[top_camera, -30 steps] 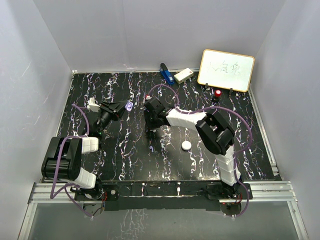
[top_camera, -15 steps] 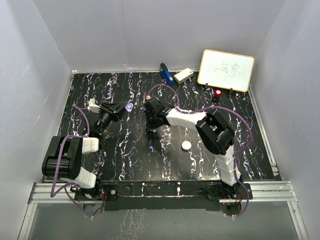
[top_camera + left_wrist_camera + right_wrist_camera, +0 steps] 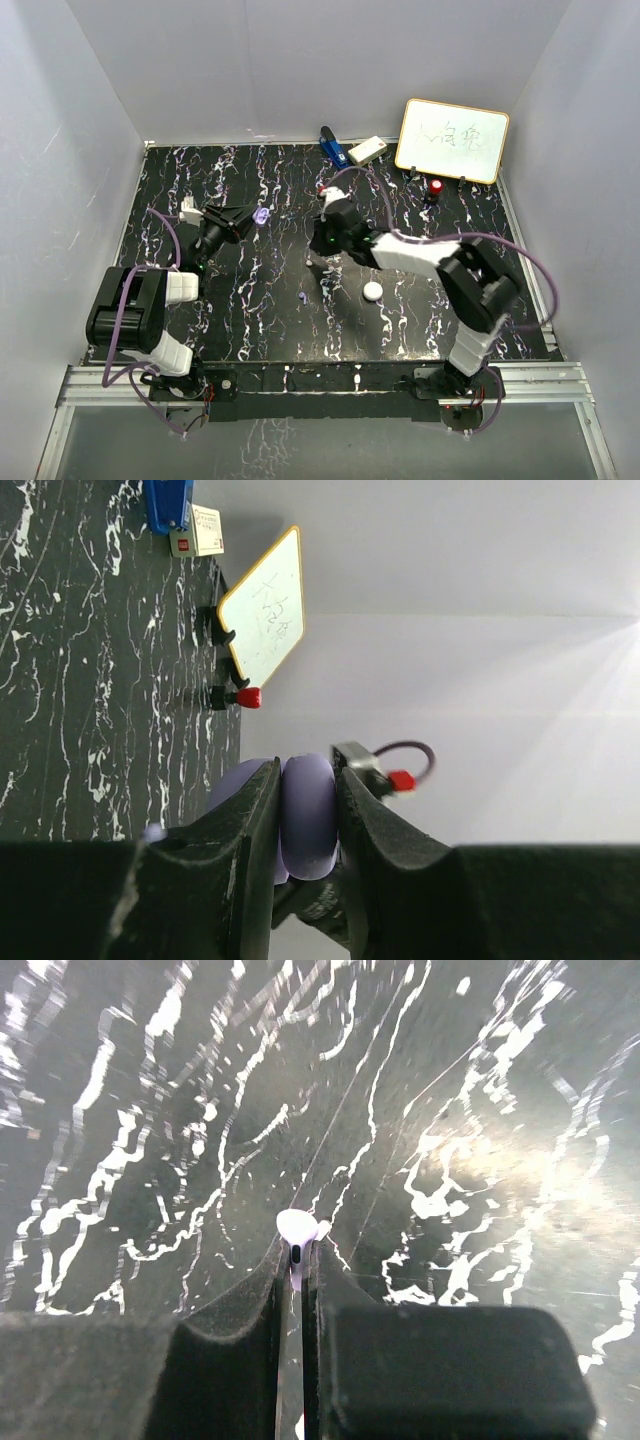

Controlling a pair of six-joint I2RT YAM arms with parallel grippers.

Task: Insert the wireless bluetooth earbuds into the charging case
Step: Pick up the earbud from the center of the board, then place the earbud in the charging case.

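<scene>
Top external view, from the left: the left gripper (image 3: 250,216) is clamped on the purple charging case (image 3: 262,214) over the black marbled table (image 3: 240,320). 1 purple earbud (image 3: 303,297) lies on the table. The right gripper (image 3: 296,1260) pinches 1 purple earbud (image 3: 297,1225), with the white case (image 3: 372,291) near it.

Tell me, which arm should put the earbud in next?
Right: the right pincer is shut on a purple earbud. The left pincer only holds the purple case.
</scene>
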